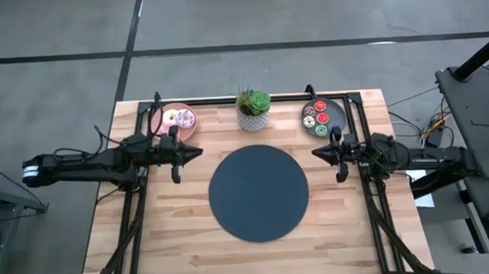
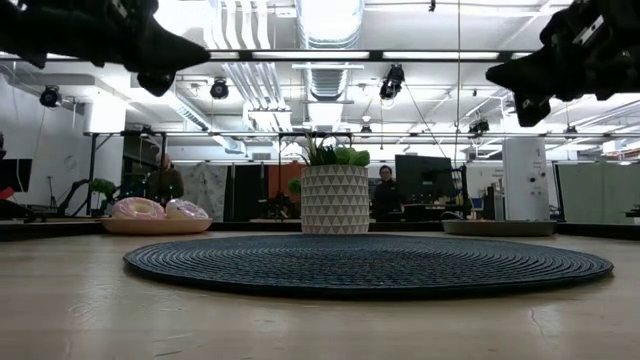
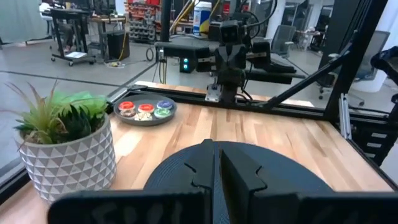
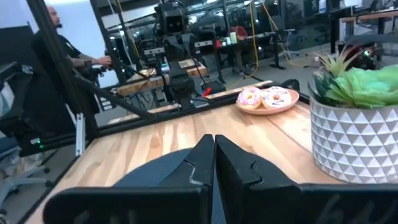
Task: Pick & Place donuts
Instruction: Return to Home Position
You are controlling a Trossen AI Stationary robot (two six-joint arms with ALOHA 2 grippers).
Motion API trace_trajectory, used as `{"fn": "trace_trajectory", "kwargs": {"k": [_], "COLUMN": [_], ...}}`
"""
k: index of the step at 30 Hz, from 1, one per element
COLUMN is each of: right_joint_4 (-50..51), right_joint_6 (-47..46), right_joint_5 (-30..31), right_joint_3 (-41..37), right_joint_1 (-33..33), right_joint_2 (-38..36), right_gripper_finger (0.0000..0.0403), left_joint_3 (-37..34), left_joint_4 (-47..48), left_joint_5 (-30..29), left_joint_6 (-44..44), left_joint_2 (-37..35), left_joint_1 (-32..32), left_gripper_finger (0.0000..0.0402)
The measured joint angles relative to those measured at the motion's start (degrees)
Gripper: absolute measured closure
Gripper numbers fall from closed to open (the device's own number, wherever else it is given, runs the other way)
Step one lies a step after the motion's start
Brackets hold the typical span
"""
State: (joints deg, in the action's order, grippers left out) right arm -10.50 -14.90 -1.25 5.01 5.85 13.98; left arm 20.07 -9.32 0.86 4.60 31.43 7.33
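Table, mat, planter, pink plate, grey plate

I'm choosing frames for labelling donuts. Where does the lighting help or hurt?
High view: even light, no glare; the small donuts on the gray plate and the frosted donuts on the pink plate read clearly. Low view: bright ceiling lights turn the left arm and right arm into black silhouettes. Wrist views: the shut left tool and right tool are dark shapes in front.
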Motion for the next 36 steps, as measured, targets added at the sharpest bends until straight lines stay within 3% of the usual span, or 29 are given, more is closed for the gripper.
{"fn": "trace_trajectory", "kwargs": {"k": [12, 36], "right_joint_4": [-6.2, 2.0], "right_joint_6": [2.1, 5.1], "right_joint_5": [0.0, 1.6], "right_joint_3": [-4.0, -4.5], "right_joint_1": [0.0, 0.0], "right_joint_2": [-0.1, -2.6], "right_gripper_finger": [0.0394, 0.0394], "left_joint_3": [-4.0, -7.8], "left_joint_4": [-0.1, 5.8], "left_joint_5": [-0.1, -0.8], "left_joint_6": [-0.5, -3.2], "left_joint_2": [-3.0, -12.7], "left_joint_1": [0.0, 0.0], "left_gripper_finger": [0.0401, 0.0401]}}
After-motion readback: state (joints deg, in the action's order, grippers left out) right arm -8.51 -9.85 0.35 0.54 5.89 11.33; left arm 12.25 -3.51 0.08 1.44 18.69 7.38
